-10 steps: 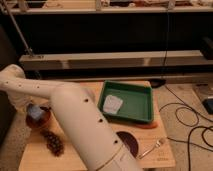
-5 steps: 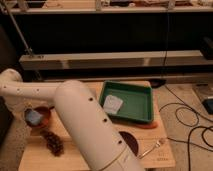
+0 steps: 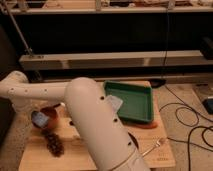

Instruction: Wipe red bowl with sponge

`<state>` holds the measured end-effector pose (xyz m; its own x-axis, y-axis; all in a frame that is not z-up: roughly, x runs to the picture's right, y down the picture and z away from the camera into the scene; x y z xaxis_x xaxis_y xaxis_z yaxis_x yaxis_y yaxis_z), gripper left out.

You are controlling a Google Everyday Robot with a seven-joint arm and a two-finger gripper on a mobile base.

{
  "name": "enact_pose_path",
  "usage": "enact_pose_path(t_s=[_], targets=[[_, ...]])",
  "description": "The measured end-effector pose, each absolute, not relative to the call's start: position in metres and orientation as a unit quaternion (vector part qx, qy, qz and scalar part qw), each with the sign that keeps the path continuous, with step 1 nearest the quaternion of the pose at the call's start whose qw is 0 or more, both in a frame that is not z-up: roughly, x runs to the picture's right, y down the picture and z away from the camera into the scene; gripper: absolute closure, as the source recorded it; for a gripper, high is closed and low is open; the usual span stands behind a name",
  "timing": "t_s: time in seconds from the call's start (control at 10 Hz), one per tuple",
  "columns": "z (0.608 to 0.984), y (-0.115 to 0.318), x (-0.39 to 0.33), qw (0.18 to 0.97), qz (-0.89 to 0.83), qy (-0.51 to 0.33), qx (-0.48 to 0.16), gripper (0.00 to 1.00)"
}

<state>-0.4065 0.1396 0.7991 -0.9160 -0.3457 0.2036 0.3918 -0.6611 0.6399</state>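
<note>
The red bowl (image 3: 51,115) is held above the left part of the wooden table (image 3: 95,152). My white arm rises from the lower middle, bends at the far left and comes down to the bowl. My gripper (image 3: 41,118) is at the bowl's left rim, shut on it. The light-blue sponge (image 3: 39,119) rests against the rim and inside of the bowl. The bowl's right side is in plain view.
A green rectangular tray (image 3: 136,104) with a white cloth (image 3: 114,103) in it stands at the back right. A brown pine-cone-like object (image 3: 54,143) lies in front of the bowl. A fork (image 3: 154,146) and a dark round object (image 3: 133,140) lie at the front right. Cables run over the floor on the right.
The gripper has moved a little to the right, together with the bowl. The forearm has shifted slightly. The tray and the rest have stayed in place.
</note>
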Motion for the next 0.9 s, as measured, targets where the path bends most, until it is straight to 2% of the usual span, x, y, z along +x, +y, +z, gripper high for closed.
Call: enact_pose_path(t_s=[0.5, 0.9], targets=[[0.795, 0.116, -0.384, 0.237, -0.909, -0.341, -0.027, 1.00], [0.795, 0.113, -0.366, 0.263, -0.903, -0.339, -0.016, 1.00]])
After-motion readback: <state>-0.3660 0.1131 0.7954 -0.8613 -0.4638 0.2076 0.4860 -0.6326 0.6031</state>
